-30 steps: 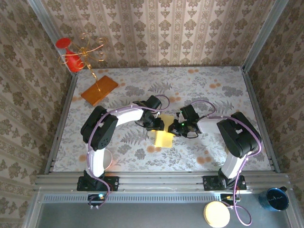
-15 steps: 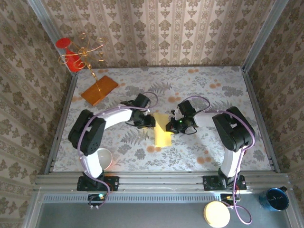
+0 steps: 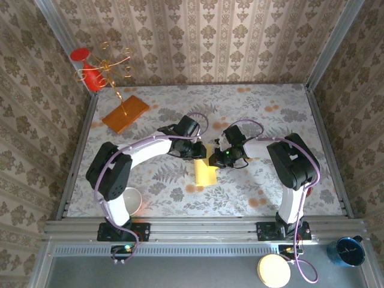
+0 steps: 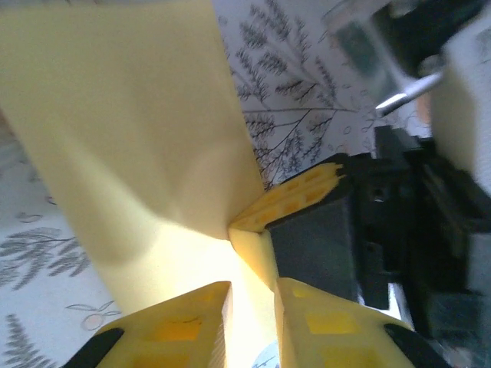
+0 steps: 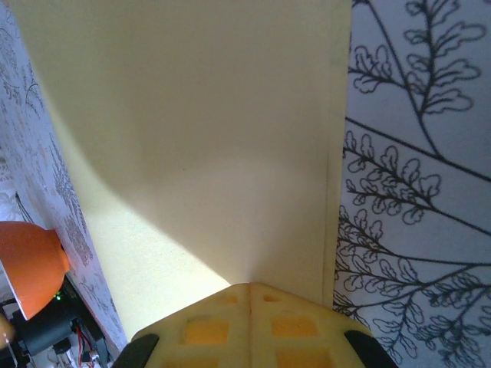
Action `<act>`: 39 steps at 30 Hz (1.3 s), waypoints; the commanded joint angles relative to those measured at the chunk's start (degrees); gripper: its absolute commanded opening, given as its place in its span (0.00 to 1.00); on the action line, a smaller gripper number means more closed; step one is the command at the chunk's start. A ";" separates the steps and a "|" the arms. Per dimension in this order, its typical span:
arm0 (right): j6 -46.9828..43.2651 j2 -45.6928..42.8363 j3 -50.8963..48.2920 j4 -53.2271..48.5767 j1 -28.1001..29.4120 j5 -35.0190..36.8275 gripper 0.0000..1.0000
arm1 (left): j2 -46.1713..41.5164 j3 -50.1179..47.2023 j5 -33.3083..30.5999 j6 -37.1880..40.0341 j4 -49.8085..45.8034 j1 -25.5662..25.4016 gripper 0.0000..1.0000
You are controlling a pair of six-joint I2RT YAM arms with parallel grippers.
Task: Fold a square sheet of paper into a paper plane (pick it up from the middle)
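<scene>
The square sheet of paper (image 3: 206,174) is pale yellow and lies folded lengthwise into a narrow strip on the middle of the table. Its middle is between the two grippers. My right gripper (image 3: 214,158) is shut at the middle of the paper's right side, its fingertips meeting on the paper's edge (image 5: 249,285) with the sheet (image 5: 199,130) stretching away from them. My left gripper (image 3: 198,151) faces it from the left. Its fingers stand a narrow gap apart (image 4: 253,287), with the paper (image 4: 138,138) running into the gap, next to the right gripper's fingertip (image 4: 303,195). The paper plane is out of view.
A gold wire stand (image 3: 125,113) on an orange board sits at the back left, with a red vase (image 3: 90,73) in the corner behind it. A white bowl (image 3: 131,199) stands by the left arm's base. A blue mug (image 3: 348,251) and a round lid (image 3: 273,270) lie off the table.
My left gripper drew left off the paper, then came back right to its middle with its jaws narrower. The paper now looks narrower. The right gripper stayed shut on it.
</scene>
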 commanded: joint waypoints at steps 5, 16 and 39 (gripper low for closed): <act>0.82 5.09 -4.03 -7.72 -0.19 7.53 0.03 | 4.11 -0.51 7.28 -4.16 2.56 -0.58 0.14; 0.65 5.18 -4.21 -9.24 -0.19 8.85 0.02 | 6.51 -2.89 6.36 -2.54 1.80 0.83 0.10; 1.70 5.44 -5.40 -11.65 -0.26 12.76 0.02 | -7.77 -13.09 6.57 1.47 11.06 5.65 0.10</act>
